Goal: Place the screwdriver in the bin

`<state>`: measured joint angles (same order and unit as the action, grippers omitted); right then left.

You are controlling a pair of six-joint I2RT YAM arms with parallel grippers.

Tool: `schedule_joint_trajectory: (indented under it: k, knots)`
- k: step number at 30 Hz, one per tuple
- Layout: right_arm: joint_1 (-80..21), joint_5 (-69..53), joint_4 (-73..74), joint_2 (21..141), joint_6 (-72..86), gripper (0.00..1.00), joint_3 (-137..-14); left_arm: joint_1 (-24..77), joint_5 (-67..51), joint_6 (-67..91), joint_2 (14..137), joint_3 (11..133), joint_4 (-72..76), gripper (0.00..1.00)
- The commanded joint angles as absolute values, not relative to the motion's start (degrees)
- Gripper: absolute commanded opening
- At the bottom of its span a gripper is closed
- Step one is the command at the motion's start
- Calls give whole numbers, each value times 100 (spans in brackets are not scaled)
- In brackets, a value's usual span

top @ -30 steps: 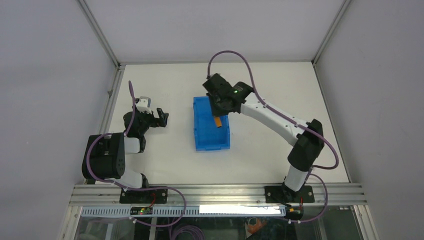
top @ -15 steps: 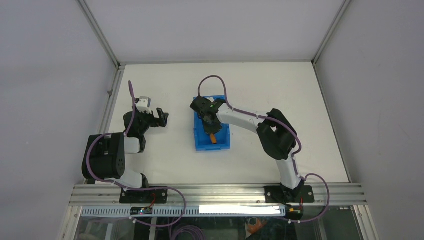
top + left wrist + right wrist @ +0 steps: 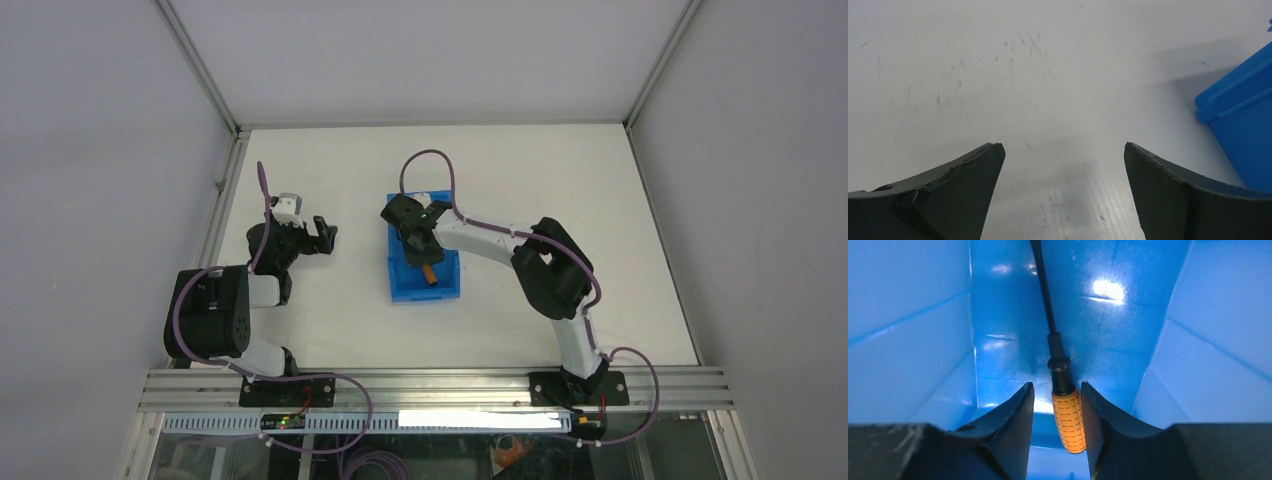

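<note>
- Blue low-walled rectangular plastic bin (image 3: pixel 405 285) sits on the white table (image 3: pixel 560 170), roughly midway between the two arms and just ahead of them.
- Inside it lies the small screwdriver with the ribbed orange handle and thin black shaft (image 3: pixel 429 272), towards the near end of the bin in the overhead view.
- From the right wrist camera, the screwdriver (image 3: pixel 1068 420) runs lengthwise along the bin's blue floor (image 3: pixel 1113 340), with the handle nearest the camera and the shaft pointing away.
- The right gripper (image 3: pixel 422 252) is lowered into the bin, its arm reaching in from the right side of the table.
- Its two dark fingers flank the orange handle. The right gripper (image 3: pixel 1057 387) is parted only a little.
- A strip of blue shows between one finger (image 3: pixel 1015 425) and the handle, while the other finger (image 3: pixel 1100 425) appears to lie against it. The handle does not look clamped.
- The left gripper (image 3: pixel 325 233) hangs over bare table, well to the left of the bin.
- In its own wrist view, the left gripper (image 3: pixel 1063 146) has its fingers spread wide with nothing between them. Only scuffed white table shows below.
- A corner of the bin (image 3: pixel 1243 115) appears at the right edge of that view, apart from the fingers.
</note>
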<state>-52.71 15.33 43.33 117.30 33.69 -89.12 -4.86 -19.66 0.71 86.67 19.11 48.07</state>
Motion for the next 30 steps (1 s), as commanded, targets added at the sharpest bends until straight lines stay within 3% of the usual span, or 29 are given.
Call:
schedule_joint_trajectory:
  k: [1, 7, 10, 11, 12, 13, 21, 30]
  knots:
    - [-5331, 1822, 4207, 11097, 3462, 42, -8959, -448, -2083, 77, 8669, 1917, 5247, 99]
    - [-5475, 2062, 4510, 10156, 3159, 43, -9155, -448, -2090, 70, 8675, 1917, 5247, 99]
    - [-5476, 2097, 4441, 9526, 2894, 51, -9027, -448, -2083, 75, 8675, 1917, 5247, 99]
    - [-5476, 2111, 4394, 9323, 2769, 60, -8947, -448, -2086, 71, 8669, 1916, 5247, 99]
    - [-5469, 2129, 4256, 9077, 2614, 90, -8824, -448, -2088, 75, 8674, 1916, 5251, 99]
    - [-5448, 2120, 4107, 8753, 2437, 98, -8676, -448, -2084, 71, 8673, 1916, 5248, 99]
    - [-4750, 2136, 3395, 7113, 1652, 100, -7245, -448, -2082, 73, 8669, 1917, 5247, 99]
    - [-2701, 1711, 3132, 5763, 1730, 99, -5480, -447, -2089, 70, 8673, 1916, 5247, 99]
